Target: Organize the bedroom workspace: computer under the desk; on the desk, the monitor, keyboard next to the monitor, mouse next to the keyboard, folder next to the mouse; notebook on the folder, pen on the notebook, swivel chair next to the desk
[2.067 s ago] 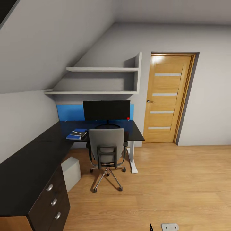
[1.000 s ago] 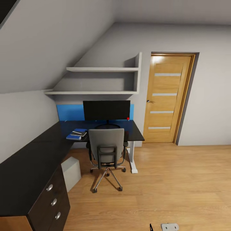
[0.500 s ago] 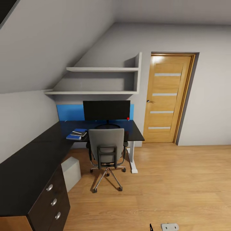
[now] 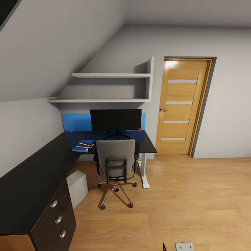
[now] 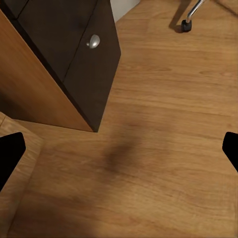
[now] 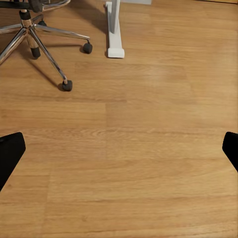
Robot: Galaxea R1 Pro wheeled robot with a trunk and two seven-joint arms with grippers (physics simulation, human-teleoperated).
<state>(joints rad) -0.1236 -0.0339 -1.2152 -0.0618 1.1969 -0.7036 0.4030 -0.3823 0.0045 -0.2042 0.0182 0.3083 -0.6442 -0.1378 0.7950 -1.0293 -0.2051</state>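
Note:
In the head view the black L-shaped desk [image 4: 31, 181] runs along the left wall and the back. On its back part stands the monitor [image 4: 115, 120]. Left of the monitor lies the blue folder [image 4: 80, 149], with the dark notebook [image 4: 87, 145] on it and the pale pen [image 4: 83, 144] on top. The grey swivel chair [image 4: 116, 158] is pushed up to the desk, its back towards me. Under the desk stands the white computer [image 4: 77, 184]. The keyboard and mouse are hidden. My left gripper [image 5: 119, 156] and right gripper [image 6: 119, 151] hang open over bare floor, holding nothing.
A wooden door [image 4: 181, 106] stands shut at the back right, and white shelves [image 4: 111, 87] hang above the monitor. The black drawer unit [image 5: 91, 64] is close to my left gripper. The chair's chrome base [image 6: 34, 34] and the desk's white leg [image 6: 115, 29] lie ahead of my right gripper.

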